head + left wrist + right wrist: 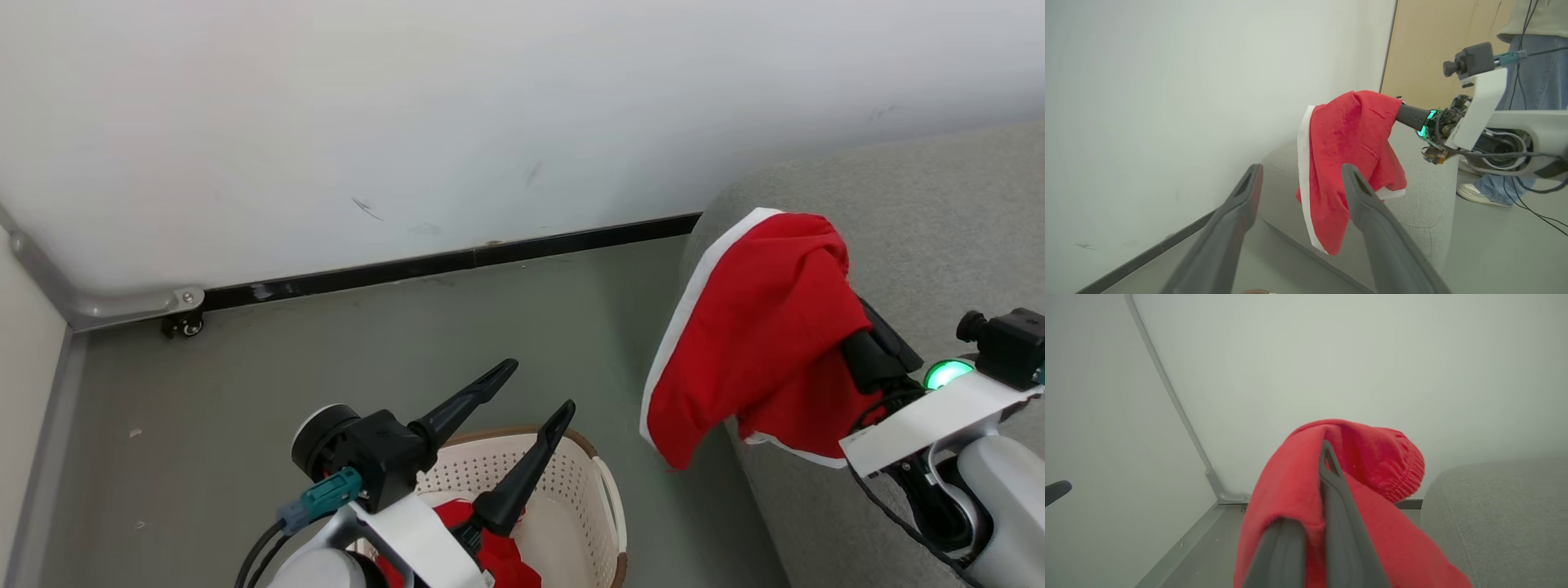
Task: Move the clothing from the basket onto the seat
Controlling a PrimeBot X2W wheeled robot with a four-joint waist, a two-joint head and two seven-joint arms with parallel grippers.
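A red piece of clothing with wide white trim (759,327) hangs draped over my right gripper (1326,451), which is shut on it, above the rounded end of the grey seat (939,229). The cloth (1290,486) hides most of one finger. My left gripper (540,384) stands open and empty above the cream basket (584,465), fingers pointing toward the hanging garment (1347,134). A second red garment (502,559) lies in the basket, partly hidden by my left wrist.
A white wall with a dark baseboard (449,261) runs close behind. Grey floor (326,367) lies between the basket and the seat. A person's jeans-clad legs (1531,81) and white shoe (1474,192) stand behind my right arm.
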